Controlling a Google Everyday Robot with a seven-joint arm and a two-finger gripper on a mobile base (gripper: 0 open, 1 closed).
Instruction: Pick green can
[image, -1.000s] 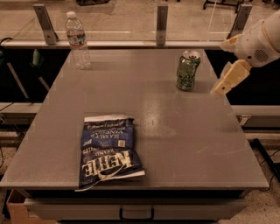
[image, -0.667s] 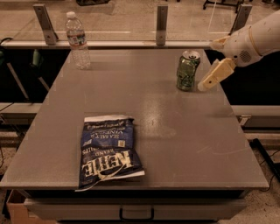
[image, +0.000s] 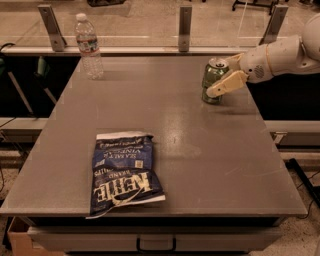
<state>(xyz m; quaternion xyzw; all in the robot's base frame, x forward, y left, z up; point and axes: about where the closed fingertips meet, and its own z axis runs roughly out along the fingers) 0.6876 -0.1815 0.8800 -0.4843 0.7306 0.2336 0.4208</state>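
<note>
The green can (image: 212, 76) stands upright on the grey table (image: 210, 160) at the far right, near the right edge. It is dented, with a silver top. My gripper (image: 220, 76) reaches in from the right on a white arm (image: 280, 56). It is open, with one pale finger (image: 227, 84) across the front of the can and the other behind its top right. The can sits between the fingers, still on the table.
A clear plastic water bottle (image: 88, 46) stands at the far left corner. A blue Kettle chip bag (image: 123, 172) lies flat at front left. A rail with metal posts (image: 185, 22) runs along the far edge.
My gripper has moved left from beside the can until its fingers lie on either side of it. The can, bottle and bag have not moved.
</note>
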